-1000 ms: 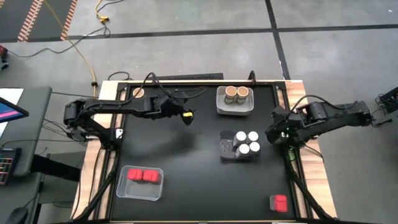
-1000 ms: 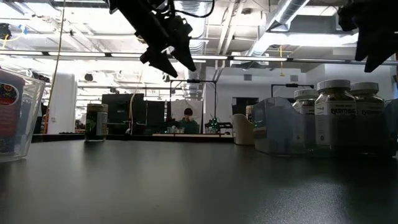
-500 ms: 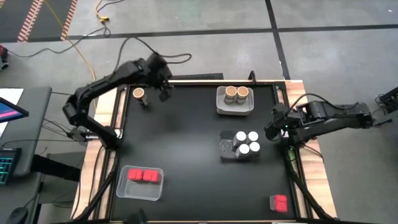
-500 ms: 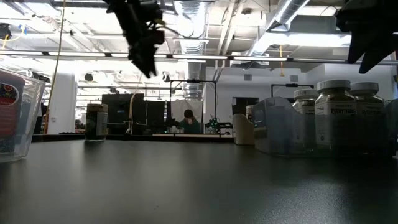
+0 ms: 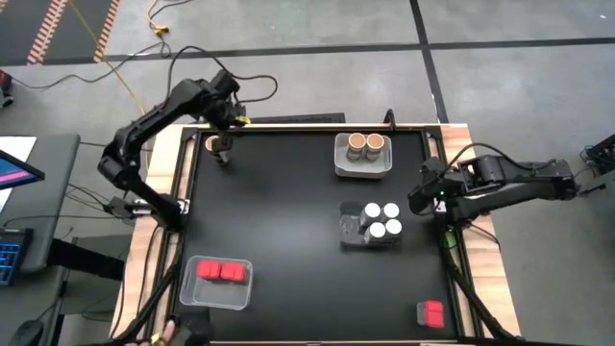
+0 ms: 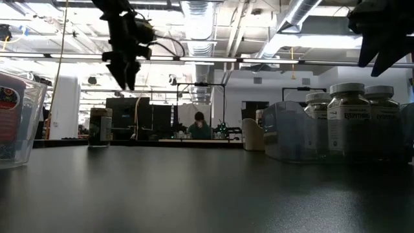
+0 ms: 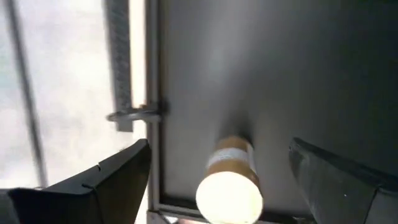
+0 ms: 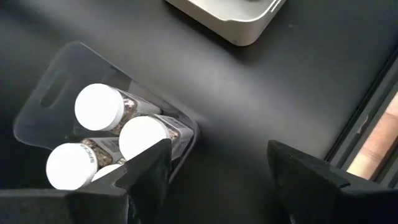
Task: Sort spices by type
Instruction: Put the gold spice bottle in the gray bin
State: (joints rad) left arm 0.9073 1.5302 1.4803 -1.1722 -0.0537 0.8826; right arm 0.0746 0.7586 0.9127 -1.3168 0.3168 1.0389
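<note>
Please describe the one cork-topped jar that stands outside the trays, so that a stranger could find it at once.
Look at the black table from above and go to its far left corner, under the left gripper. There a single cork-topped jar stands on the bare surface. The other two cork-topped jars sit together in the white tray.

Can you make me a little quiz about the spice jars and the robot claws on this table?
1. How many white-lidded jars sit in the clear tray?
2. True or false: the left claw is above the lone cork-topped jar at the table's far left corner, and its fingers are spread.
3. Which holds the two red boxes: A) the white tray, B) the clear tray near the front left, C) the right claw?

Key: 1) four. 2) true. 3) B. One more red box stands alone at the front right.
</note>
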